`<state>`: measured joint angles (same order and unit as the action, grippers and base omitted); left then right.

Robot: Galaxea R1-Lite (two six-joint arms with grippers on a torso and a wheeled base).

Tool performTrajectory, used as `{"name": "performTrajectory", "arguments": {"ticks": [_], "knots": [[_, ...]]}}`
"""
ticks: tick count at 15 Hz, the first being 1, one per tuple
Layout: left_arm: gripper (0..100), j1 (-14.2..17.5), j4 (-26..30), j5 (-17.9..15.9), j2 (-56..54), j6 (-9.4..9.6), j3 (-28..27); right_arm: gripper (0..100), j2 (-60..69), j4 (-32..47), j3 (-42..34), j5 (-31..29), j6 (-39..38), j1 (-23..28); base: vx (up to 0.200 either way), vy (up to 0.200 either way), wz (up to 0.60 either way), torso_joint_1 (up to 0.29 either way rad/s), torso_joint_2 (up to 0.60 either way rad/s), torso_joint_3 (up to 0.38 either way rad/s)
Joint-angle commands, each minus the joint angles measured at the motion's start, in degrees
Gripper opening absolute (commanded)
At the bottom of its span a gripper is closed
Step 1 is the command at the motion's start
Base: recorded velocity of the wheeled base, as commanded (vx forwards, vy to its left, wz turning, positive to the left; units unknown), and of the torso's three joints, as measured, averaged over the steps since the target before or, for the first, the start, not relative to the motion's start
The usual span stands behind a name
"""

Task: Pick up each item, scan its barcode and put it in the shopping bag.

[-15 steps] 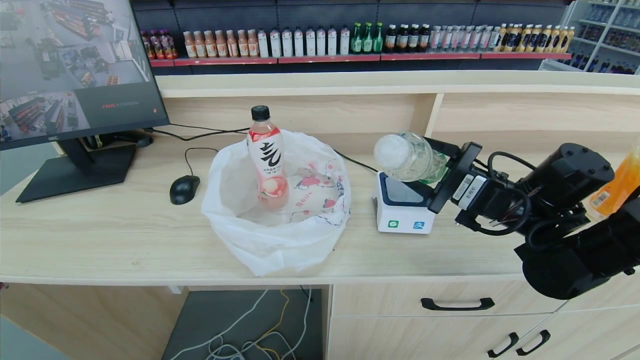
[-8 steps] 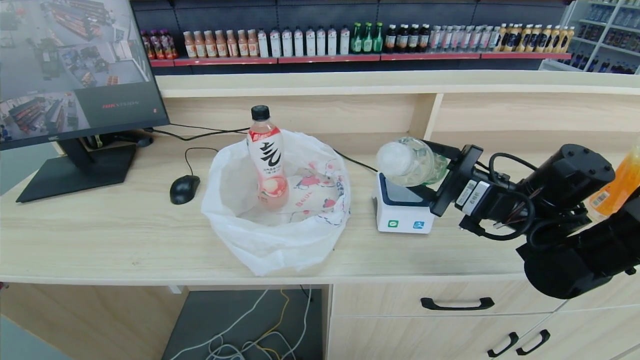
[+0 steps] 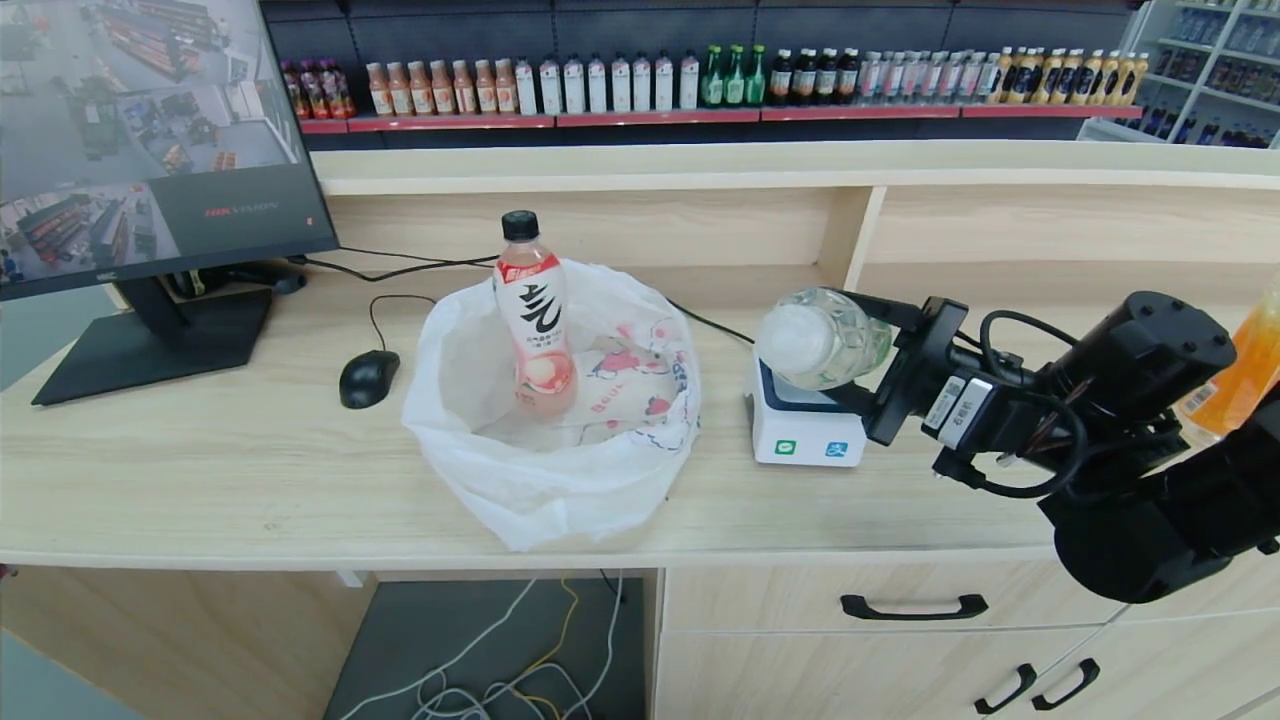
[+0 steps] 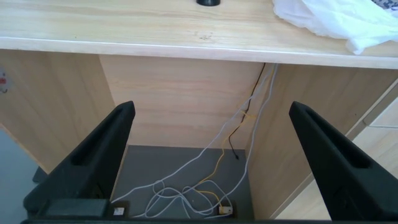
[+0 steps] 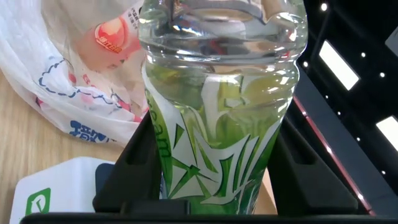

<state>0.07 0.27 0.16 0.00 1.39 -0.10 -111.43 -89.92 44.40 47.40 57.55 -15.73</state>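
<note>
Clamping the clear water bottle (image 3: 815, 338) around its green-labelled body, the right gripper (image 3: 868, 348) holds it sideways, its cap pointing away from the wrist, directly over the white scanner (image 3: 805, 440). Beyond the cap sits the shopping bag (image 3: 560, 470), with a pink drink bottle (image 3: 535, 320) upright inside. The left gripper (image 4: 211, 124) hangs with fingers spread wide, in front of the counter edge (image 4: 124, 37), facing loose cables (image 4: 205, 180).

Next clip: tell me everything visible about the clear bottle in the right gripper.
The clear bottle is transparent ribbed plastic holding colourless liquid, with a green-and-white label around its body. It lies roughly horizontal, cap pointing toward the shopping bag, base end hidden. The right gripper clamps it from both sides at the label. It hangs just above the white scanner; contact cannot be told.
</note>
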Motion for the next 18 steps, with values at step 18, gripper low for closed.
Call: {"name": "performTrajectory", "arguments": {"ticks": [18], "knots": [[100, 0.01, 0.08, 0.02, 0.0, 0.02, 0.01, 0, 3.33, -0.08, 1.66, -7.41, -6.49, -0.71, 0.0, 0.0, 0.0, 0.0, 0.0, 0.0]]}}
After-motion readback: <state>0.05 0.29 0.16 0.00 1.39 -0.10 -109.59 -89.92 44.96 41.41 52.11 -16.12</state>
